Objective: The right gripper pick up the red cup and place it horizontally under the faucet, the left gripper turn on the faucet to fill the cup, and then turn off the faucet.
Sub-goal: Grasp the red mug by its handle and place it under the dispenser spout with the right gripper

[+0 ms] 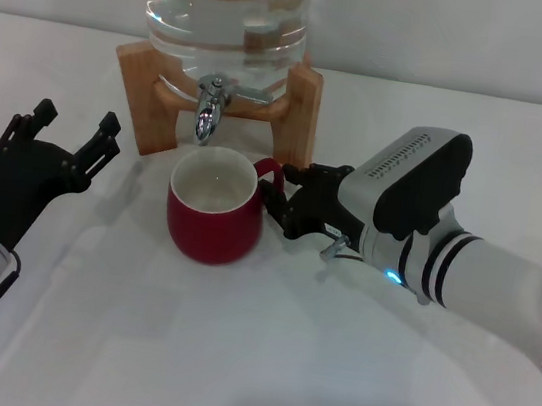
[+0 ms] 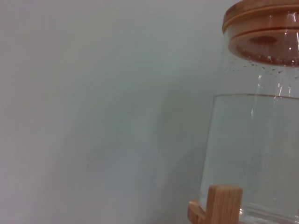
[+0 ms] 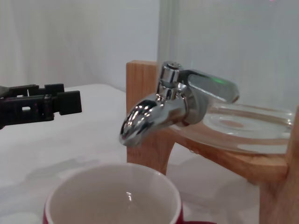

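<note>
Now the red cup [image 1: 212, 205] sits upright just under the faucet [image 1: 210, 106], whose lever lies right and far of the spread left tool [image 1: 63, 138], while the right tool [image 1: 282, 197] is part open at the cup's handle.

I work at what looks like a staged test bench rather than a lived-in kitchen: a plain white tabletop [image 1: 229, 359] against a bare pale wall [image 2: 93, 93], with only a glass water dispenser [image 1: 227, 15] on its wooden stand [image 1: 305, 107] and a red cup [image 1: 213, 220] set before me.
</note>
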### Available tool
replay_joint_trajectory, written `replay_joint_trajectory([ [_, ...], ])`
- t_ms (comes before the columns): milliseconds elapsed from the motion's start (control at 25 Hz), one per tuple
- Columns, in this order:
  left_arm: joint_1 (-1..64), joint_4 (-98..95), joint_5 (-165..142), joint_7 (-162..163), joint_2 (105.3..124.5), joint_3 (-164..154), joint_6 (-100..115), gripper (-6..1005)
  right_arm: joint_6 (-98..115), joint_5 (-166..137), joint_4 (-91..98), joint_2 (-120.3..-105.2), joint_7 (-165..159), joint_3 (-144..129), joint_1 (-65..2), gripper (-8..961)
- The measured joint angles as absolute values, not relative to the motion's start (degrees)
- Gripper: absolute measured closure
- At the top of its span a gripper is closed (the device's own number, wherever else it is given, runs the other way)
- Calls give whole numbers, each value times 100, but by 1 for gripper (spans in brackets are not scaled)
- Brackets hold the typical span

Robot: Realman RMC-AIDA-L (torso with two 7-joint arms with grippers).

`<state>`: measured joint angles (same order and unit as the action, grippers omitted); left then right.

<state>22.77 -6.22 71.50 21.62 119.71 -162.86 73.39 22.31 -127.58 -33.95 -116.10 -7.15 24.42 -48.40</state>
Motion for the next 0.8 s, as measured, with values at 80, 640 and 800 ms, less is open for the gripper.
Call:
replay_joint_trajectory([
  [80,2276,-617,7152,2162,11971,-16286,7339,121,2260,-12784,-3408,-11602,-715,2443,-4804,606],
  [640,2267,-597,7164,2162,11971,-16286,7339,121,2411,-12860,-3481,-11562,-715,2428,-4642,601],
  [800,2264,-590,7164,2162,11971,-16286,7338,121,2442,-13055,-3508,-11555,-734,2519,-4538,600],
])
